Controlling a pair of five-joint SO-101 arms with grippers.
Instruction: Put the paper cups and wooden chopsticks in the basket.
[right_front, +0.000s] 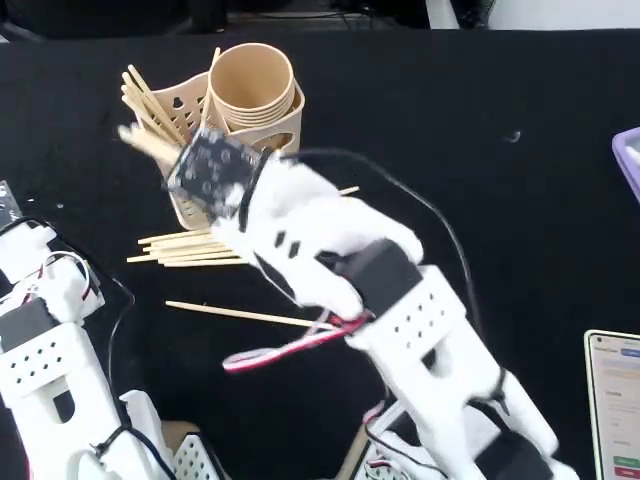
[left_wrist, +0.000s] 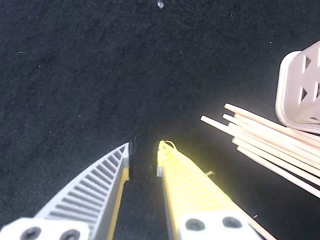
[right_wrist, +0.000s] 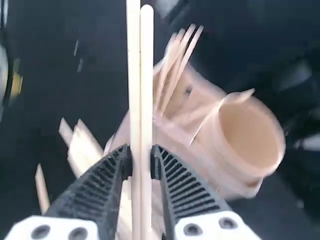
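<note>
Wooden pair of chopsticks (right_wrist: 146, 75), thin and round, sits clamped btwn the black ribbed fingers of the right gripper (right_wrist: 141, 156), held over the basket (right_front: 190, 100). Step in hand, I'd say: dropping this pair in w/ the sticks standing there. Next move calls for aiming the tips into that compartment, then letting go. Paper cups (right_front: 250, 80) sit nested in the basket: smooth, tapered, rolled rims. Basket is beige plastic w/ cut-out walls. Loose bundle (right_front: 190, 248) and a single stick (right_front: 240, 314) lie on matte black cloth (right_front: 450, 120) near the basket. Left gripper (left_wrist: 143, 147): narrow gap, holding nothing.
</note>
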